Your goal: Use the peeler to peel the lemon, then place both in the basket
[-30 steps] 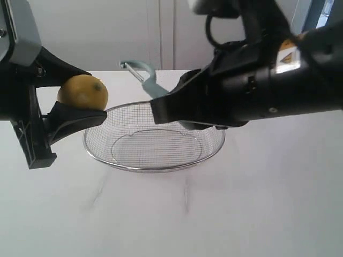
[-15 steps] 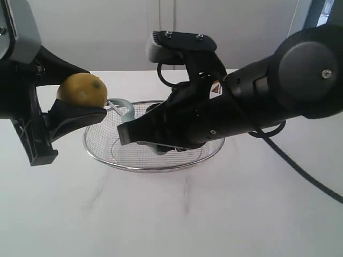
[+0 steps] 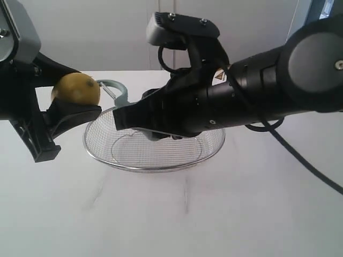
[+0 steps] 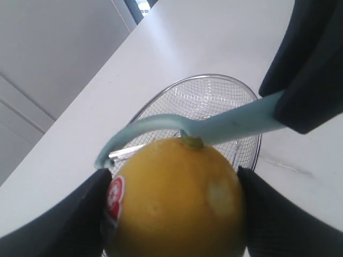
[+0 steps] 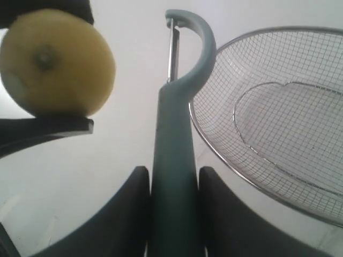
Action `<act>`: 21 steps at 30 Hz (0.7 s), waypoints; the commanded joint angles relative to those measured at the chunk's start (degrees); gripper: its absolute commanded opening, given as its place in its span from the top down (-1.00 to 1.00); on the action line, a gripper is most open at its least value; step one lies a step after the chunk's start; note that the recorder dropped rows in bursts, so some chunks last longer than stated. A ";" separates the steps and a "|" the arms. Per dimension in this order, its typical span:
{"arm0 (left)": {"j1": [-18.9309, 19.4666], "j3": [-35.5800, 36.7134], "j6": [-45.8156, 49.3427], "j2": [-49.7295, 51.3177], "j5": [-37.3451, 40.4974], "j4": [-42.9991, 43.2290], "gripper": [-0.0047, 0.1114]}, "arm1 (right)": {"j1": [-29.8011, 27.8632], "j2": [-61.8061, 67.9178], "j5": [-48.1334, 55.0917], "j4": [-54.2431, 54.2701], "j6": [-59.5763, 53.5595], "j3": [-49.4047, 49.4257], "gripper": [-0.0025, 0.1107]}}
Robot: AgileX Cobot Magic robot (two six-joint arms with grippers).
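Note:
My left gripper [image 3: 69, 101] is shut on the yellow lemon [image 3: 76, 89], held in the air left of the basket [image 3: 107, 155]. The lemon [image 4: 177, 198] shows a red sticker between the black fingers [image 4: 278, 214]. My right gripper [image 3: 126, 115] is shut on the pale teal peeler [image 3: 115, 90], whose curved head reaches the lemon's right side. In the right wrist view the peeler [image 5: 174, 144] stands between the fingers [image 5: 120, 214], its blade next to the lemon [image 5: 56, 61]. The wire mesh basket [image 5: 300, 176] is empty.
The basket rests on a white table [image 3: 241, 214]. White cabinet fronts [image 3: 107, 32] stand behind. The right arm's bulky black body [image 3: 257, 96] hangs over the basket's far half.
My right gripper has swung down and left across the basket, bringing the peeler head up against the lemon. The left gripper has barely moved.

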 commanded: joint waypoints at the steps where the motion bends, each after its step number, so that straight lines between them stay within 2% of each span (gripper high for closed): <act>1: -0.39 0.13 -0.48 -0.28 -0.06 -0.98 0.92 | 0.02 -2.85 -1.82 0.30 -0.71 -0.29 0.96; 8: -0.39 0.13 -0.48 -0.28 -0.06 -0.98 0.92 | 0.02 -8.26 -2.00 -0.02 -0.87 -0.29 0.96; 14: -0.39 0.13 -0.48 -0.28 -0.06 -0.98 0.92 | 0.02 -18.35 -3.72 -2.24 -0.99 -0.29 0.96; 21: -0.39 0.13 -0.48 -0.28 -0.05 -1.21 0.92 | 0.02 -22.39 -0.01 -2.34 -0.85 -0.29 0.96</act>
